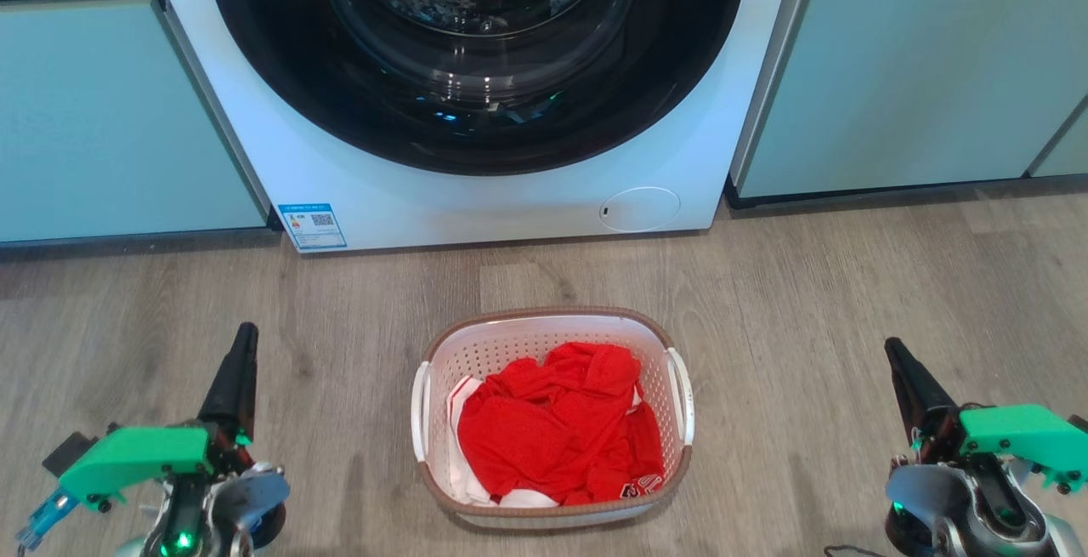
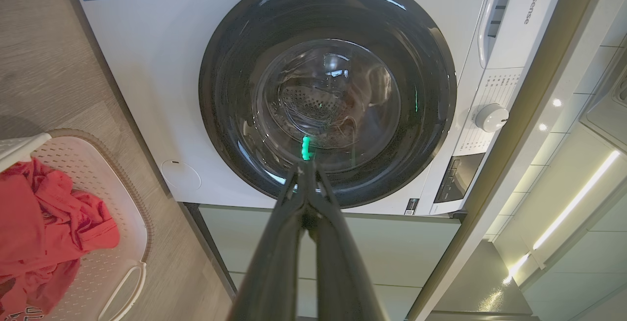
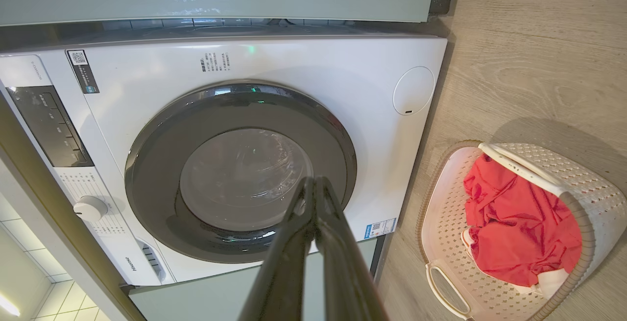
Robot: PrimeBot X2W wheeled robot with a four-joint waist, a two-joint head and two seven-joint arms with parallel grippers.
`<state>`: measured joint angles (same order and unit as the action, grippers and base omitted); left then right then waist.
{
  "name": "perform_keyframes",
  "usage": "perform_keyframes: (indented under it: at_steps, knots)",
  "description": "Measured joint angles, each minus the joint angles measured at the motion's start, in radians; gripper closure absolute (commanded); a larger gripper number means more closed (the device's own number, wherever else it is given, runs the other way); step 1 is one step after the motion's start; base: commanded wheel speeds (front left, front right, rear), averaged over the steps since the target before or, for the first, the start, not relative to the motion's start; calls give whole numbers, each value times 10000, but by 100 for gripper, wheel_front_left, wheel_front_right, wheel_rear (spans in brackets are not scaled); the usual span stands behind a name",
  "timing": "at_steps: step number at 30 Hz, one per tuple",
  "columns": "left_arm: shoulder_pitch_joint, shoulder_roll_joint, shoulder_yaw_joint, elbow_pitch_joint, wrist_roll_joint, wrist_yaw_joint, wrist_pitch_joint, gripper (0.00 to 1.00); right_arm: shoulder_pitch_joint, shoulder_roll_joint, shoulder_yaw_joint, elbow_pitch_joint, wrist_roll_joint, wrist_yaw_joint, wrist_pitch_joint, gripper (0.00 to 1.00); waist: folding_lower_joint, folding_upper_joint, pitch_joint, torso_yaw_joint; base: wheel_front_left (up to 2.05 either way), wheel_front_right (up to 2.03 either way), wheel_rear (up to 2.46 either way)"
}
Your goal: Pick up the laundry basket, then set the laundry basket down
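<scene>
The laundry basket [image 1: 501, 351] stands on the wooden floor [image 1: 807, 285], upright, near the robot and in the middle between its two arms. A crumpled red garment [image 1: 561, 421] lies inside it, with some white cloth under it. The two white handles sit on the left side [image 1: 419, 411] and on the right side [image 1: 682, 395], so the line from handle to handle runs left to right, and each handle faces one arm. Whether the basket is longer in this direction or from near to far, I cannot tell surely.

The left pincer [image 1: 245, 338] is to the left of the basket and the right pincer [image 1: 894, 351] is to the right, both well apart from it and pointing far, toward the washing machine [image 1: 510, 200]. In both wrist views the two dark fingers are together at the tips, and they hold nothing. The left pincer seems only slightly nearer to its handle, so I judge that no arm has a real advantage.

The lifting is not yet begun. For the coming move, I think each pincer has to turn inward toward its own handle and spread its fingers first.
</scene>
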<state>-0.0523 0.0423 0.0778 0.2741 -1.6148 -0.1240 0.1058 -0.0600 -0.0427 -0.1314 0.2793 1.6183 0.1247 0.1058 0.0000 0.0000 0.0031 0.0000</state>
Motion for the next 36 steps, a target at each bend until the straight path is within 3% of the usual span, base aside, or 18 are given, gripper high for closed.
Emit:
perform_keyframes:
  at_steps: [28,29,36]
  knots:
    - [-1,0,0,0,0,0,0,100,0,0,0,0,0,0,0,100,0,0,0,0,0,0,0]
    - [2,-2,-4,17,-2,6,0,0,2,4,4,17,2,-2,-2,0,0,0,0,0,0,0,0]
    - [866,-155,-59,861,-2,25,-17,0,686,121,92,867,6,-2,-35,0,0,0,0,0,0,0,0]
